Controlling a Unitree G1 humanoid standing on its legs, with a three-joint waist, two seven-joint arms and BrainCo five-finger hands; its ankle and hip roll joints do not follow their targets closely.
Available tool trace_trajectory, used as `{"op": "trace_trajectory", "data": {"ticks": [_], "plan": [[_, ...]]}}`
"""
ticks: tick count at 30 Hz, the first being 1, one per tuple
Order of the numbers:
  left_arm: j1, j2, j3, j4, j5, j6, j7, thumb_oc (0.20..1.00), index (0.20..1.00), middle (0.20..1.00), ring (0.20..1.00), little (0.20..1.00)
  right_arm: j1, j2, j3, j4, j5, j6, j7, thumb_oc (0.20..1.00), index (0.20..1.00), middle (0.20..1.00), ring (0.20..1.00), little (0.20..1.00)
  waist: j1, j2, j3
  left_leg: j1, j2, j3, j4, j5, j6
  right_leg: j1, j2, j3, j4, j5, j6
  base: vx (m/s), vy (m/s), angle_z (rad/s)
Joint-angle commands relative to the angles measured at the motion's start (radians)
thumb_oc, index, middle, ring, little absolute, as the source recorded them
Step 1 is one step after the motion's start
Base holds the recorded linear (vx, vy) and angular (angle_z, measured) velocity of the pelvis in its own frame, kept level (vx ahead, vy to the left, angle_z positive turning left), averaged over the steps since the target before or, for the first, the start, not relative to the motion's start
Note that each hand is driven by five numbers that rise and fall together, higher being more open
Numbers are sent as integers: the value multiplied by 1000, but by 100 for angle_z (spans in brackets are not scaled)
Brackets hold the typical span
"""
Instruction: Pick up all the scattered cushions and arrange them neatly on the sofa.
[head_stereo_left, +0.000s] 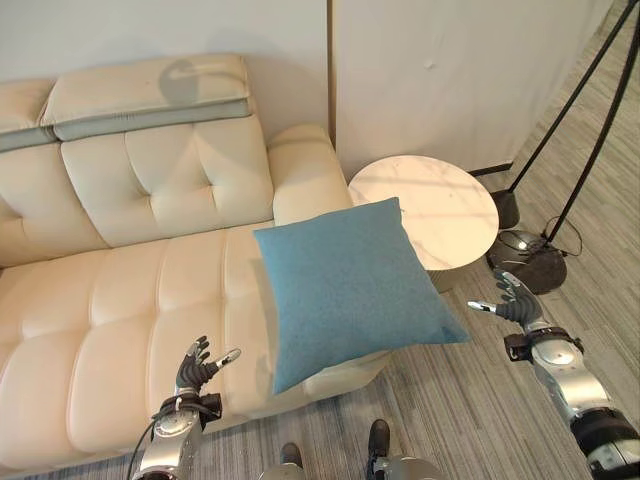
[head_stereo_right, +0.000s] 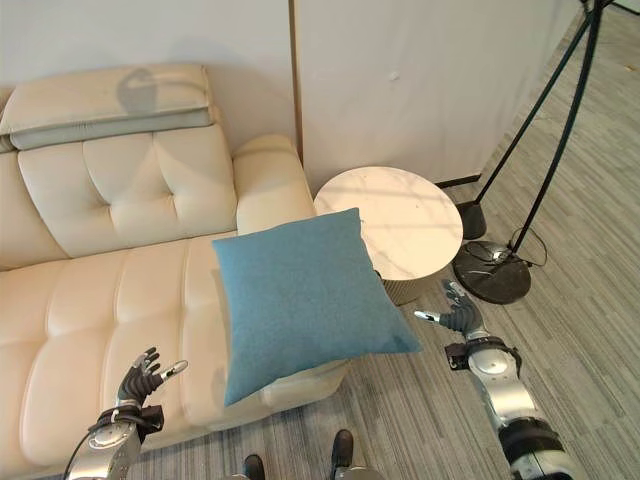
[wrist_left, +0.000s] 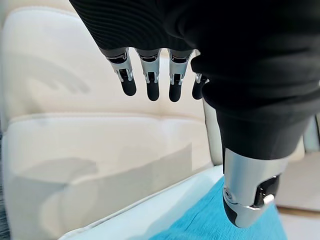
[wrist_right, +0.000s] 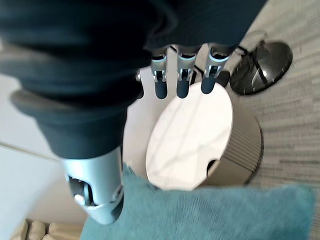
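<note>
The blue cushion (head_stereo_left: 350, 285) is lying tilted on the sofa's armrest, between the two robot hands, overhanging the front edge. The left robot hand (head_stereo_left: 198, 368) and right robot hand (head_stereo_left: 512, 300) are hovering spread, holding nothing. The cushion is supported by the armrest. Its underside is hidden. A round surface (head_stereo_left: 430, 205) is standing beyond the right robot hand.
</note>
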Motion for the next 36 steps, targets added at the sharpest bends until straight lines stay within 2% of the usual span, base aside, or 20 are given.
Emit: {"op": "trace_trajectory", "data": {"ticks": [1,3,4,6,9,10,11,12,13,14,22,24,25,29,32,33,36], "plan": [[-146,37,-86,37,-83,-67,18,1000,1000,1000,1000,1000,-209,32,92,94,63,-18,-31,1000,1000,1000,1000,1000,9,-36,38,-92,9,-18,-64,70,-55,-57,-50,5,58,-117,71,-118,-18,13],[-263,34,-144,80,-108,-74,33,1000,1000,1000,1000,1000,-335,55,143,190,76,-11,-44,1000,1000,1000,1000,1000,5,-28,54,-132,10,-24,-71,87,-58,-104,-50,8,71,-108,69,-69,-10,23],[-264,34,-144,81,-108,-74,32,1000,1000,1000,1000,1000,-336,55,144,191,76,-12,-44,1000,1000,1000,1000,1000,4,-28,54,-133,10,-24,-70,87,-58,-104,-50,7,72,-108,69,-61,-12,23],[-486,4,-245,187,-139,-85,61,1000,1000,1000,1000,1000,-510,112,221,326,92,-2,-60,1000,1000,1000,1000,1000,-1,-16,85,-182,12,-38,-77,110,-65,-153,-52,2,86,-100,71,-65,-29,10],[-656,-41,-316,242,-149,-86,84,1000,1000,1000,1000,1000,-586,175,262,340,135,-9,-74,1000,1000,1000,1000,1000,-9,-12,120,-215,11,-56,-77,123,-69,-182,-53,-1,101,-100,74,-24,-25,13],[-685,-56,-331,245,-145,-84,88,1000,1000,1000,1000,1000,-584,187,271,317,148,-13,-73,514,514,514,514,514,-12,-11,127,-220,8,-60,-77,124,-69,-186,-54,0,104,-100,75,2,-10,19],[-707,-70,-343,240,-146,-85,90,1000,1000,1000,1000,1000,-583,200,283,295,162,-17,-72,256,256,256,256,256,-15,-11,132,-224,8,-63,-77,126,-71,-188,-54,1,104,-100,75,22,0,12],[-716,-79,-351,228,-152,-85,93,768,768,768,768,768,-571,209,290,261,181,-26,-67,200,200,200,200,200,-19,-13,138,-226,7,-64,-77,127,-72,-189,-55,1,105,-100,77,18,4,3],[-715,-79,-351,228,-152,-85,93,580,580,580,580,580,-570,209,290,261,181,-26,-67,200,200,200,200,200,-19,-13,137,-226,7,-64,-77,127,-72,-189,-55,1,105,-100,77,30,14,-7],[-716,-94,-360,189,-159,-86,94,200,200,200,200,200,-528,225,304,181,202,-40,-62,200,200,200,200,200,-28,-14,141,-226,5,-64,-77,125,-72,-188,-57,3,103,-99,79,30,24,-5],[-625,-126,-333,-20,-216,-110,100,200,200,200,200,200,-332,262,276,-125,230,-102,-34,200,200,200,200,200,-57,-18,128,-185,-7,-43,-77,95,-59,-157,-63,24,87,-92,88,38,57,-5],[-521,-121,-303,-167,-184,-115,85,200,200,200,200,200,-221,232,238,-300,158,-130,-11,200,200,200,200,200,-68,-15,106,-150,-13,-33,-77,72,-49,-128,-67,34,81,-96,91,111,124,-11],[-426,-115,-274,-269,-162,-116,66,200,200,200,200,200,-164,184,218,-422,15,-137,-16,200,200,200,200,200,-76,-17,83,-112,-19,-26,-77,50,-40,-98,-69,44,79,-102,93,107,91,-15],[-297,-84,-234,-403,-103,-110,44,200,200,200,200,200,-53,131,149,-581,-103,-148,-13,200,200,200,200,200,-83,-25,47,-52,-30,-17,-77,15,-24,-46,-75,60,80,-117,99,115,96,-22],[-151,-55,-182,-543,-55,-94,7,200,200,200,200,200,96,121,70,-721,-125,-159,22,200,200,200,200,200,-86,-32,5,3,-43,-12,-74,-13,-8,1,-83,74,84,-126,104,113,151,-15],[-63,-37,-137,-620,-21,-92,-18,200,200,200,200,200,191,134,29,-792,-121,-168,54,200,200,200,200,200,-93,-35,-17,34,-51,-13,-68,-31,2,24,-89,85,89,-128,110,67,145,-16],[18,-24,-100,-701,18,-91,-29,200,200,200,200,200,280,167,5,-849,-99,-177,83,200,200,200,200,200,-96,-39,-36,62,-60,-10,-67,-48,13,35,-93,105,89,-121,118,10,171,-17]]}}
